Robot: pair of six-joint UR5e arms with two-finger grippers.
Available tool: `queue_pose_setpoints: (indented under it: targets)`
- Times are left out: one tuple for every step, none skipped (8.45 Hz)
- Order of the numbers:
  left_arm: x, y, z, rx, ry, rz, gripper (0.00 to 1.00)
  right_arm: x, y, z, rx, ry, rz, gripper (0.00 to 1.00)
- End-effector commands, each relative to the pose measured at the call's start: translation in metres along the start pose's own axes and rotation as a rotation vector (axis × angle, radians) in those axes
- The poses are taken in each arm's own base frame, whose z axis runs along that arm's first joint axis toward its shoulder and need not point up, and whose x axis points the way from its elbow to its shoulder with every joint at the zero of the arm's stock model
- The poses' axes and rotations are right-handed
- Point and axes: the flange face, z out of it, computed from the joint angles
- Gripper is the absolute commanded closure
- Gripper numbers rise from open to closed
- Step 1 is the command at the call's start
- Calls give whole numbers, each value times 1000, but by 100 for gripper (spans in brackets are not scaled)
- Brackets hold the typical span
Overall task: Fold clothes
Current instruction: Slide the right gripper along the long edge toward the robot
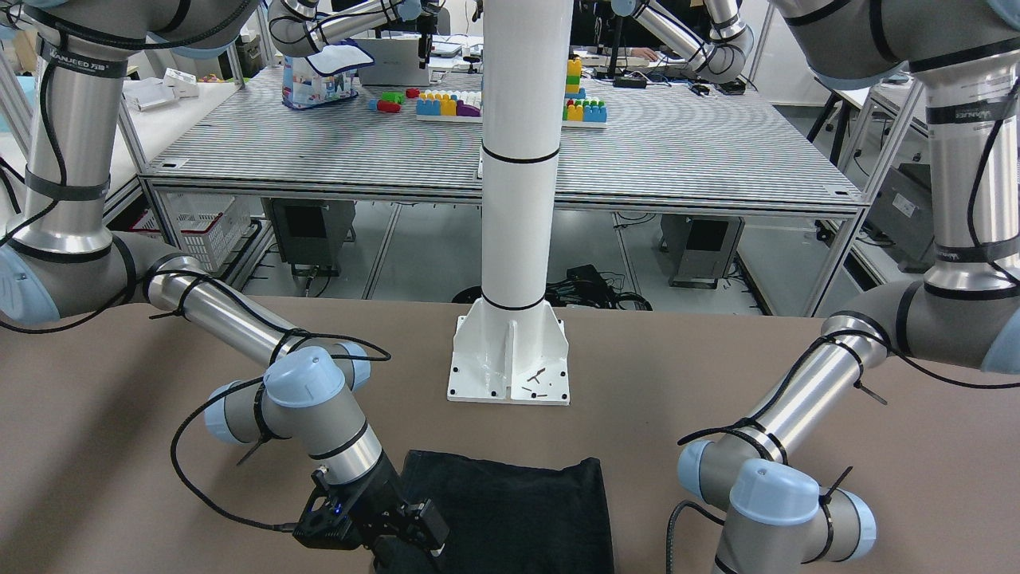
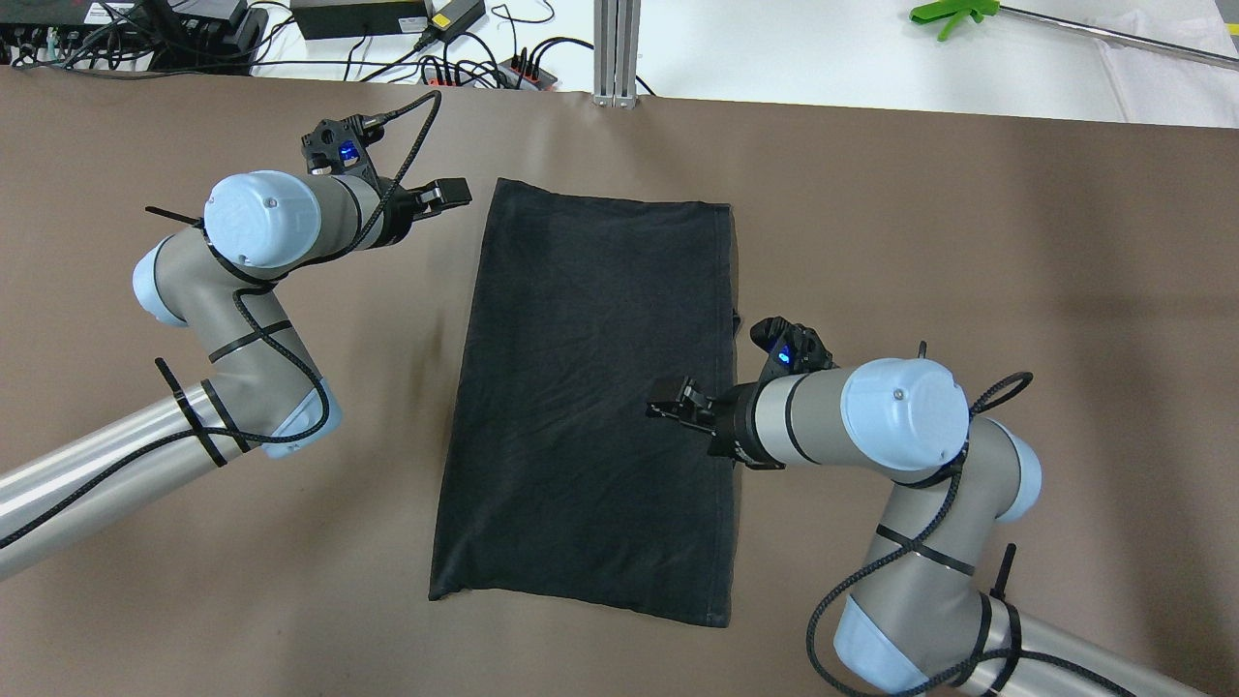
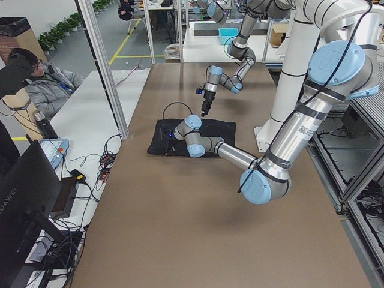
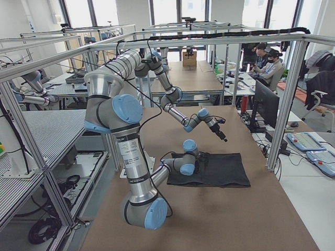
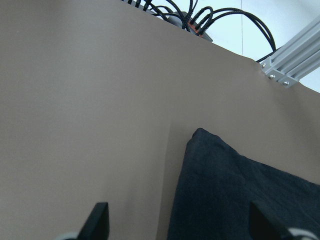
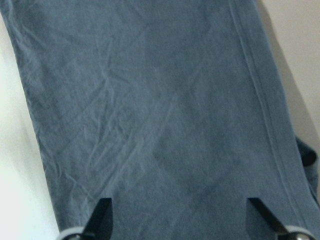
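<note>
The black cloth [image 2: 581, 387] lies flat as a long rectangle in the middle of the brown table [image 2: 968, 242], with light wrinkles. My left gripper [image 2: 453, 194] is open and empty, just off the cloth's far left corner; in the left wrist view that corner [image 5: 200, 137] lies between and ahead of the spread fingertips [image 5: 100, 220]. My right gripper [image 2: 670, 407] is open and empty over the cloth's right half, near its right edge. The right wrist view shows the cloth [image 6: 160, 115] filling the frame between the fingertips [image 6: 102, 215]. The front view shows the right gripper [image 1: 410, 526] over the cloth [image 1: 518, 510].
The white pillar [image 1: 518, 159] stands on its base plate [image 1: 510, 367] at the robot's side of the table. Cables and a power strip [image 2: 484, 68] and an aluminium post [image 2: 617, 48] lie beyond the far edge. Brown table surface shows on both sides of the cloth.
</note>
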Motion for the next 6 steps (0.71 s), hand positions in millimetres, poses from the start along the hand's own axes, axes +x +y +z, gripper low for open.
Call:
queue_pose_setpoints:
  targets:
    - [-1, 0, 0, 6, -3, -1, 0, 18, 53, -17, -43, -8, 51, 6]
    - [-1, -1, 0, 15, -4, -1, 0, 26, 72, -9, -31, 0, 42, 6]
    - [-1, -1, 0, 16, -6, -1, 0, 30, 94, 2, -10, 3, 22, 6]
    - [-1, -1, 0, 16, -6, -1, 0, 36, 107, 11, -6, 16, 13, 6]
    - [-1, -1, 0, 16, -6, -1, 0, 43, 107, 12, -6, 30, 13, 6]
    - [-1, -1, 0, 16, -6, 0, 0, 48, 105, 17, -1, 43, 16, 6]
